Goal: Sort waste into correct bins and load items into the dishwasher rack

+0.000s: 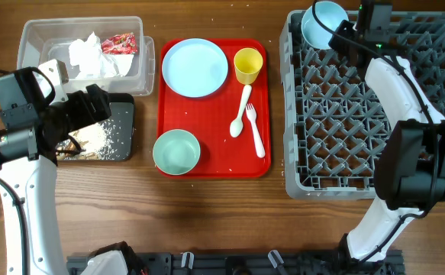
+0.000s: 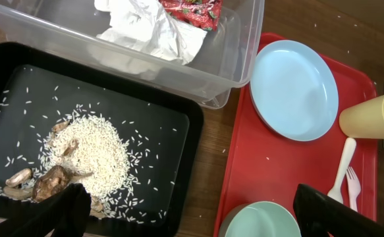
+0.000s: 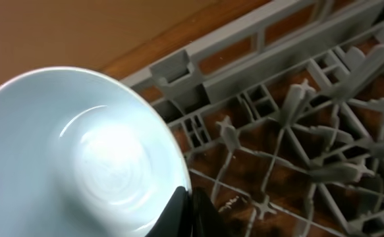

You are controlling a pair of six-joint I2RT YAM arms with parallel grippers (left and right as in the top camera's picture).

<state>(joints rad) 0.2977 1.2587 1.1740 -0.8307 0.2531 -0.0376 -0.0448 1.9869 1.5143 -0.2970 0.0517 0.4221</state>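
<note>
My right gripper (image 3: pixel 188 197) is shut on the rim of the small light bowl (image 3: pixel 80 151), which stands tilted in the far left corner of the dishwasher rack (image 1: pixel 375 107). My left gripper (image 2: pixel 195 207) hangs open with nothing in it, over the black bin (image 2: pixel 165 125) holding food scraps (image 2: pixel 86 151). The napkin (image 1: pixel 92 57) and red wrapper (image 1: pixel 120 43) lie in the clear tub (image 1: pixel 39 34). The blue plate (image 1: pixel 195 67), yellow cup (image 1: pixel 248 65), spoon (image 1: pixel 241 111) and fork (image 1: pixel 256 131) rest on the red tray.
The red tray (image 1: pixel 214 122) lies between the bins and the rack. Upright pegs fill the rack's floor (image 3: pixel 297 118). Bare wooden table (image 1: pixel 207 221) runs along the front. Loose rice grains are scattered over the black bin's floor.
</note>
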